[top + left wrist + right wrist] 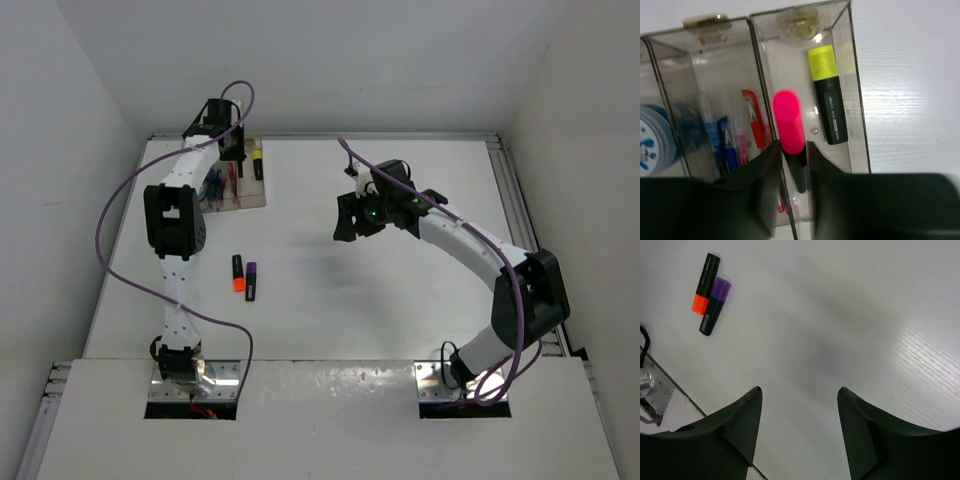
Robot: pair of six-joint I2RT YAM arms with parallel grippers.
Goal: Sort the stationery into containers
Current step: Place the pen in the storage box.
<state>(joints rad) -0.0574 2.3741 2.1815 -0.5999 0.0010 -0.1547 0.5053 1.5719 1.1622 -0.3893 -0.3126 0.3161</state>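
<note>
Table (400, 300) first: we had the tray (262, 196) at its far-left corner. Left arm (178, 220) reached out over the tray. Right arm (470, 250) hung above bare table, centre-right.

Tray had three slots side by side. Left gripper (791, 147) was over it, clamped on the black body of the pink highlighter (788, 120), cap pointing away from the wrist. Right gripper (799, 390) was spread wide with nothing between its fingers.

From the wrist view, the pink highlighter sat right on the line of the divider between the middle and right slots, not cleanly inside either. We couldn't tell whether it was touching the divider or just above it. Yellow highlighter (827, 95) lay in the right slot, parallel to the walls. Orange highlighter (705, 285) and purple highlighter (715, 307) lay touching side by side on the table, well apart from the tray and to the right of the left arm. Pens (752, 120), red and blue, were in the middle slot. Disc (652, 145) showed in the left slot.

Our read was mid-placement: pink goes in beside yellow. The next move called for a small shift toward the right slot so the body cleared the divider, keeping it parallel to yellow, then lower and release. There looked to be enough room beside yellow. After that, orange and purple were left to sort.
</note>
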